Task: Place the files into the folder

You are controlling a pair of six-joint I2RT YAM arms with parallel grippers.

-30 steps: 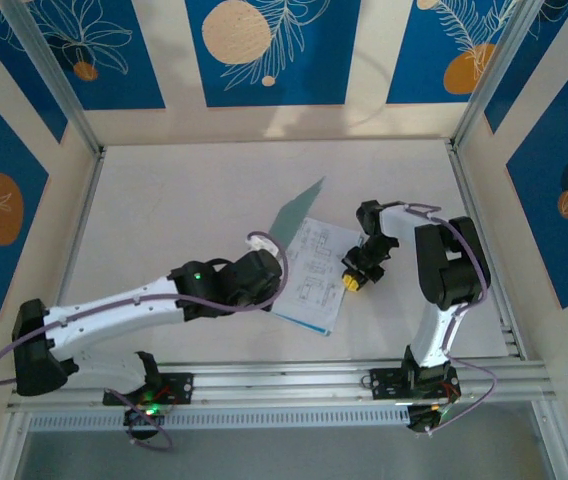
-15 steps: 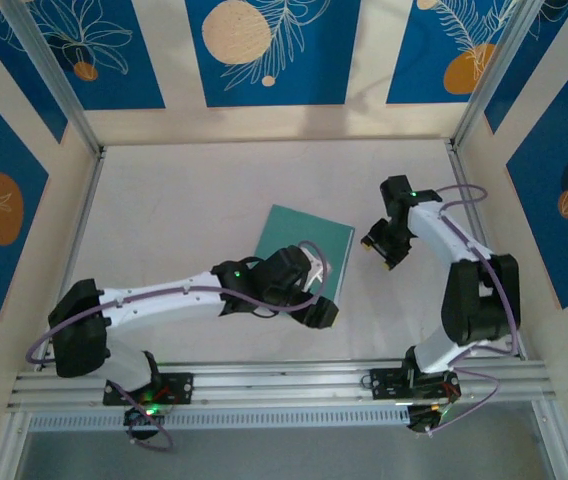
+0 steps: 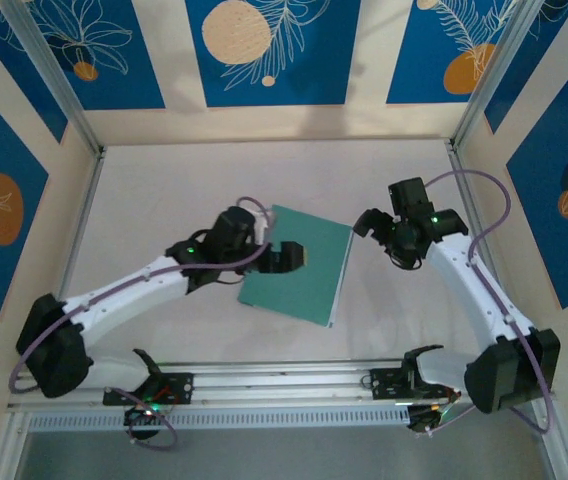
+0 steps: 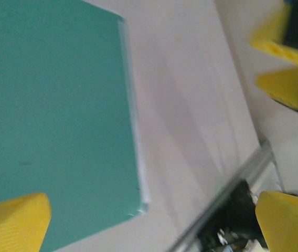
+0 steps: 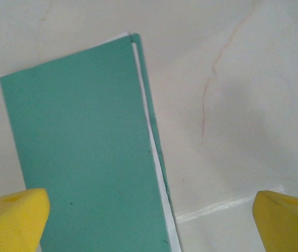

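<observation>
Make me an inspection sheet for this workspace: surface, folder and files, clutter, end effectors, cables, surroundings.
Surface: pale table with faint hairline marks.
Job's things: teal folder lies flat and closed; the files show as a thin white edge between its covers.
Clutter: nothing seen.
End effectors: left end effector open over the folder; right end effector open beside its right edge; neither holds anything.
Cables: purple cables loop along both arms.
Surroundings: blue leaf-patterned wall panels; metal frame rail.
</observation>
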